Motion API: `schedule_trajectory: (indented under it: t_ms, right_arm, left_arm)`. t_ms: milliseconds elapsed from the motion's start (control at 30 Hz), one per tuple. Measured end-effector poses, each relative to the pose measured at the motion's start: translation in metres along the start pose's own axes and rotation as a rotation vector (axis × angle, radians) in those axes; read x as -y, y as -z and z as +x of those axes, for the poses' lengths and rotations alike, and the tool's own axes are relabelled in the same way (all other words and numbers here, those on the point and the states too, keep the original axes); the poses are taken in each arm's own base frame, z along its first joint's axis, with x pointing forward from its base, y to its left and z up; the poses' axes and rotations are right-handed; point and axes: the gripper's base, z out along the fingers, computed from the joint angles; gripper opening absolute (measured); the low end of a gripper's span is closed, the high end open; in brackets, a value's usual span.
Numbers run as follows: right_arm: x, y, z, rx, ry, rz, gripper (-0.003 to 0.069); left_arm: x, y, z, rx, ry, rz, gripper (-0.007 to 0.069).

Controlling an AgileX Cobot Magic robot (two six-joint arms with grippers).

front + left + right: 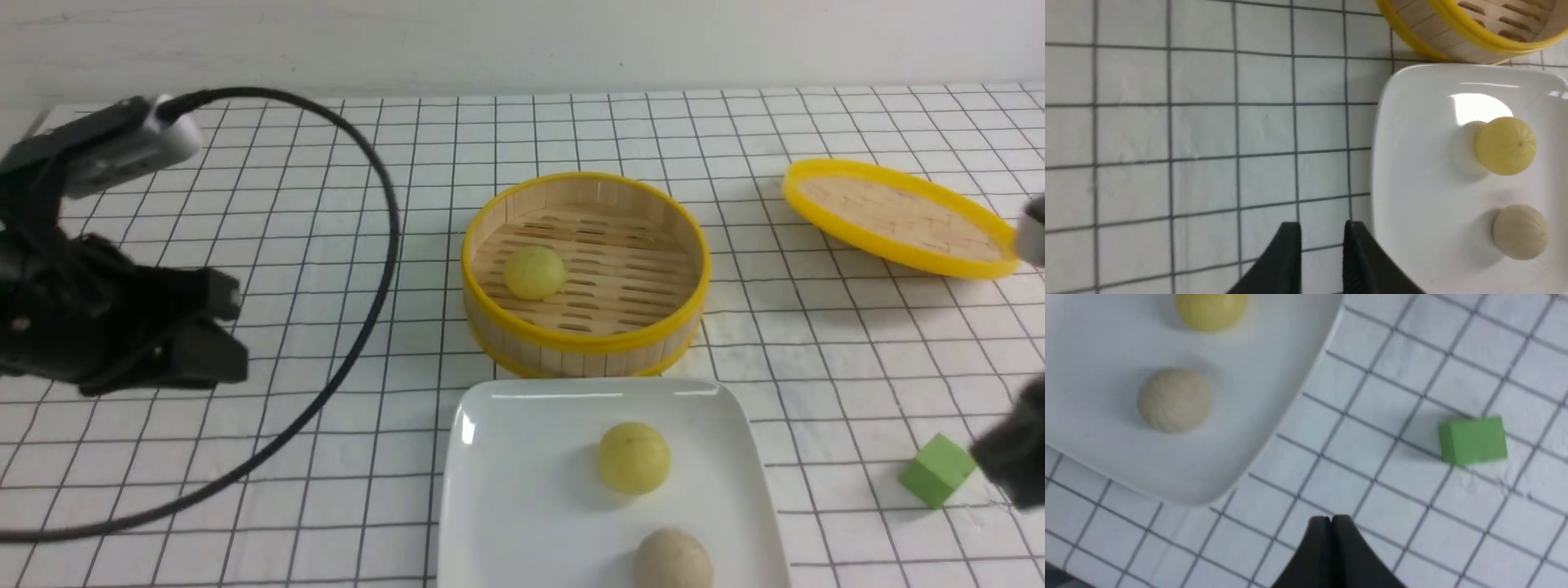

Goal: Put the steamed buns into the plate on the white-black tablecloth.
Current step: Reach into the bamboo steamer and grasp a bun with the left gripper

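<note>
The white plate (522, 465) lies on the white-black tablecloth (343, 245) at the near middle. On the plate rest two steamed buns, one yellow-green (633, 457) and one beige (672, 559). A third, yellow-green bun (535, 272) sits inside the bamboo steamer basket (584, 339) just behind the plate. My left gripper (237, 327) hovers left of the plate; in the left wrist view it (1322, 232) is open by a narrow gap with nothing in it, beside the plate's (1412, 163) edge. My right gripper (1331, 522) is shut and empty over the cloth, right of the plate (1249, 396).
A yellow-rimmed bamboo lid (898, 216) lies tilted at the back right. A green cube (937, 469) sits on the cloth right of the plate, close to my right gripper (1008, 457). A black cable (384, 245) loops over the cloth from the left arm.
</note>
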Motion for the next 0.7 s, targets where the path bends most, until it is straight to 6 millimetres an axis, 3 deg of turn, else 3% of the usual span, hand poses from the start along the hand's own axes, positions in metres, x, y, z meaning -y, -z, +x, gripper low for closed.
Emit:
schedule_trajectory:
  t_ms: [133, 267, 300, 333, 500, 533, 567, 600, 700]
  right_arm:
    - [0.004, -0.003, 0.032, -0.024, -0.031, 0.012, -0.0015]
    - [0.004, -0.005, 0.042, -0.004, -0.033, 0.015, -0.0015]
    - [0.004, -0.006, 0.043, 0.004, -0.033, 0.016, -0.0013]
    - [0.004, -0.006, 0.043, 0.005, -0.033, 0.016, -0.0013]
    - [0.005, -0.006, 0.042, 0.021, -0.034, 0.018, -0.0011]
    - [0.005, -0.006, 0.042, 0.021, -0.034, 0.018, -0.0011]
    - [0.005, -0.006, 0.042, 0.022, -0.034, 0.018, -0.0010]
    - [0.005, -0.006, 0.042, 0.022, -0.034, 0.018, -0.0010]
    - [0.005, -0.006, 0.042, 0.023, -0.034, 0.018, -0.0008]
  left_arm:
    - [0.031, -0.034, -0.028, -0.106, -0.096, 0.049, 0.0015]
    - [0.059, -0.058, -0.055, -0.133, -0.140, 0.048, 0.0008]
    - [0.074, -0.068, -0.070, -0.121, -0.171, 0.038, 0.0033]
    - [0.077, -0.073, -0.071, -0.130, -0.173, 0.036, 0.0037]
    - [0.119, -0.119, -0.100, -0.130, -0.277, -0.033, 0.0282]
    - [0.120, -0.121, -0.101, -0.128, -0.281, -0.036, 0.0282]
    - [0.130, -0.134, -0.110, -0.103, -0.321, -0.063, 0.0375]
    - [0.131, -0.139, -0.110, -0.108, -0.325, -0.068, 0.0384]
    - [0.139, -0.167, -0.128, -0.052, -0.392, -0.152, 0.0504]
